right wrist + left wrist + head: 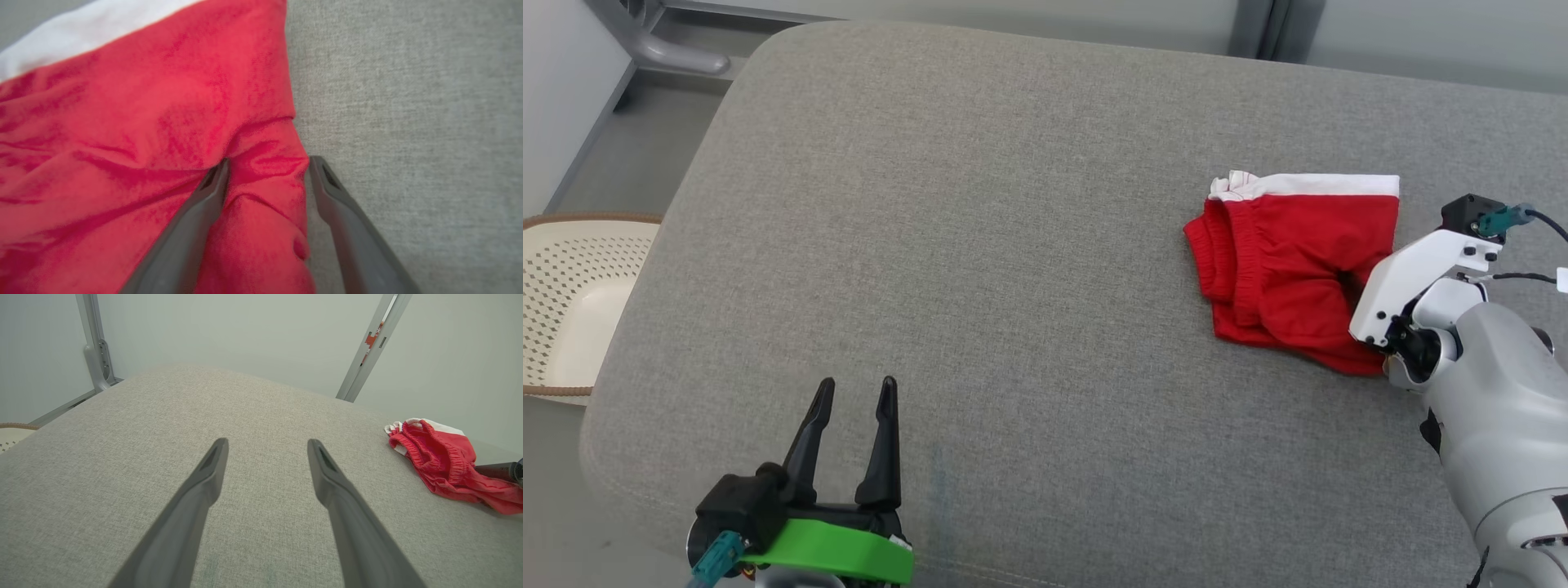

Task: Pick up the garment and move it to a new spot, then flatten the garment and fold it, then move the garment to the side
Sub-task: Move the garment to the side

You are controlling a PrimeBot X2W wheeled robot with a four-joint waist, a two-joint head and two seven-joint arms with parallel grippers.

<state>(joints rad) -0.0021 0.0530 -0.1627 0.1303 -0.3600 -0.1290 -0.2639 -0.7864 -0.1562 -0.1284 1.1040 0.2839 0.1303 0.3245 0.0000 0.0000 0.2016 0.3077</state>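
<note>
Overall: grey fabric cushion (1013, 204), red garment (1298, 261) right, pale basket (580, 261) left.

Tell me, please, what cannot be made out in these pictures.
Right gripper: in the head view, its fingers hide behind its own white wrist.
Garment: that wrist covers part of its right edge in the head view; the right wrist view blurs and crops it.
Basket: cut off by the head view's left edge.
</note>
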